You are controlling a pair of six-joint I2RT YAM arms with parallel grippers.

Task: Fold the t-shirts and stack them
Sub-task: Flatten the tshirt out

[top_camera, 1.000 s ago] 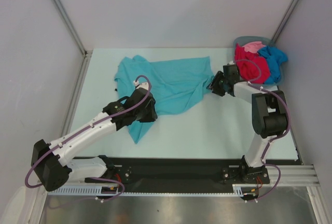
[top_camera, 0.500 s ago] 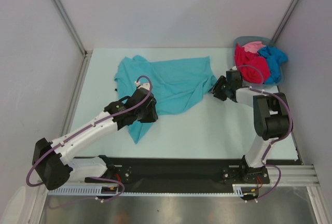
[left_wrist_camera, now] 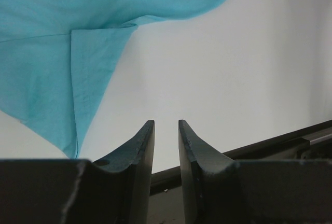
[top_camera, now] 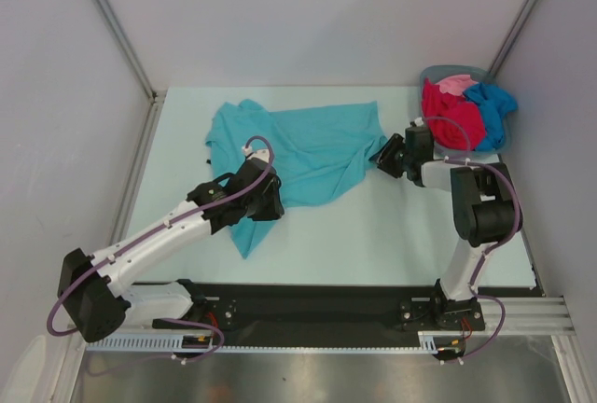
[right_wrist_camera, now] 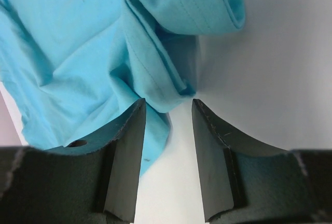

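**A:** Left end effector (left_wrist_camera: 166, 124): how do its fingers stand?

**B:** A little apart, with nothing between them. It hangs over bare tabletop (left_wrist_camera: 233, 79), just off the near edge of the teal t-shirt (top_camera: 308, 146), beside the sleeve that points toward the arm bases.

**A:** And the right end effector (right_wrist_camera: 168, 102)?

**B:** Parted as well, and clamped on nothing. It sits at the right edge of the teal t-shirt, where a bunched fold of the cloth pokes just between its fingertips.

**A:** How does the teal t-shirt lie?

**B:** Spread on the tabletop, rumpled, and doubled over itself along its right side.

**A:** The rest?

**B:** Right of the teal t-shirt and apart from it, the grey-blue basket (top_camera: 448, 70) holds the red t-shirt (top_camera: 448, 114), the pink t-shirt (top_camera: 457, 83) and the blue t-shirt (top_camera: 492, 103) in a heap. The red one spills over the rim on the side facing the teal t-shirt
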